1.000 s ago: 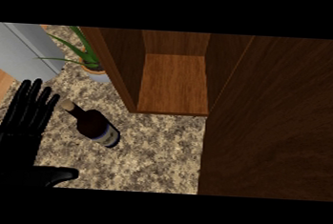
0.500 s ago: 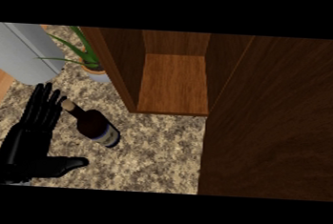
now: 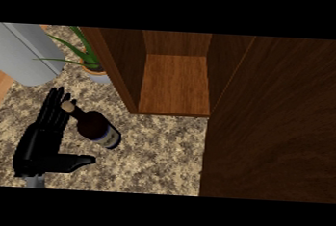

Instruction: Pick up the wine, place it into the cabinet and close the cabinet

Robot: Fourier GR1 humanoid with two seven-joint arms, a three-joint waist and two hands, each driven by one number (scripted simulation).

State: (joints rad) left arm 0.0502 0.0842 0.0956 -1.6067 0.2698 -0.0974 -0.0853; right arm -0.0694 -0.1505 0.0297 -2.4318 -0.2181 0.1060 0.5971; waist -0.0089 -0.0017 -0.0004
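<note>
Your left hand [image 3: 45, 142] has slid right across the counter [image 3: 161, 158] over the last second and now sits right beside the wine [image 3: 95, 125], where before there was a clear gap between them. The fingers are straight and spread, thumb stuck out to the right under the bottle's lower end; nothing is curled round the glass, so you hold nothing yet. Whether the fingertips already touch the neck you can't tell from this angle.

The wine stands on the speckled counter at the left, its cork end tipped toward your fingers, its label toward the near right. The cabinet [image 3: 176, 86] is open just to the far right of it, its wooden shelf bare, and the door [image 3: 277, 120] fills the right side. A potted plant [image 3: 88, 62] and a grey appliance [image 3: 28, 52] stand at the far left.

Your right hand doesn't show at all.

You look to be at the end of the reach: the next thing is probably to close your fingers and thumb round the bottle's body.
</note>
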